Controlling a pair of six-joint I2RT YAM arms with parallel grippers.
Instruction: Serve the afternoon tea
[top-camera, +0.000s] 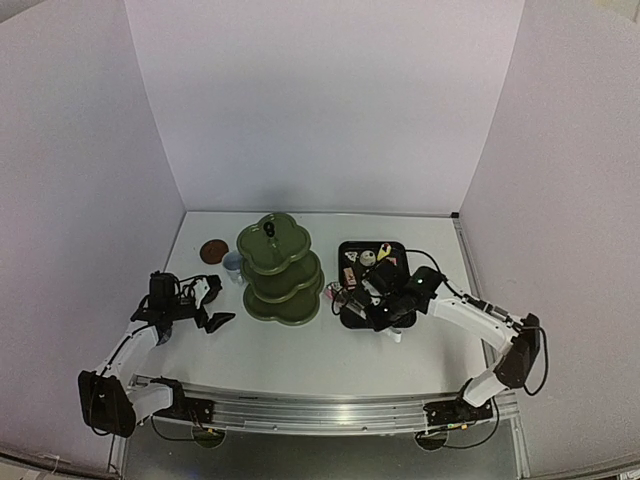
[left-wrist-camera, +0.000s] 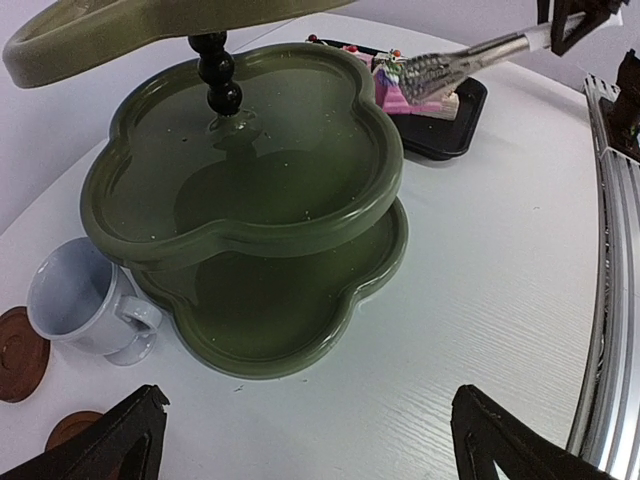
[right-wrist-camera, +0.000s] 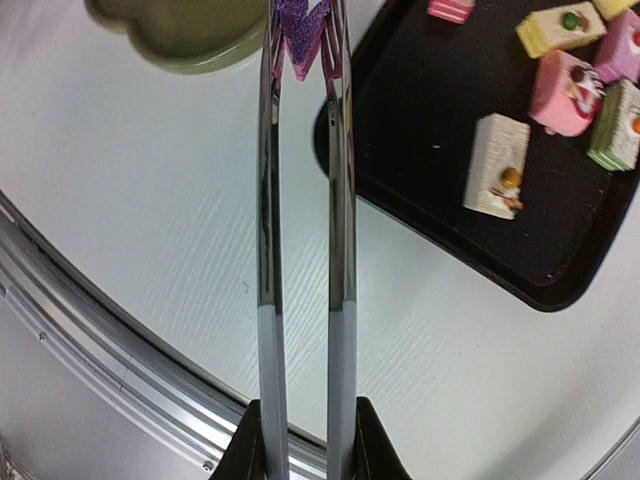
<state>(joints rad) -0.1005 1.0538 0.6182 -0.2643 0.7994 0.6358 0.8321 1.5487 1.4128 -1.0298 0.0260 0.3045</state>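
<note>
The olive-green three-tier stand (top-camera: 280, 270) stands mid-table, its tiers empty in the left wrist view (left-wrist-camera: 250, 180). My right gripper (right-wrist-camera: 303, 420) is shut on the metal tongs (right-wrist-camera: 300, 200). The tongs pinch a pink cake (right-wrist-camera: 303, 35) between the tray and the stand's rim (right-wrist-camera: 180, 35); the cake also shows in the left wrist view (left-wrist-camera: 400, 95). Several cakes (right-wrist-camera: 560, 70) lie on the black tray (right-wrist-camera: 420, 150). One cup (left-wrist-camera: 80, 300) stands left of the stand beside two brown coasters (left-wrist-camera: 18, 352) (left-wrist-camera: 75, 430). My left gripper (left-wrist-camera: 310, 440) is open and empty, near the stand's front left.
The metal rail (left-wrist-camera: 610, 250) runs along the table's near edge. White walls enclose the table on three sides. The right arm (top-camera: 470, 315) reaches across the front of the tray.
</note>
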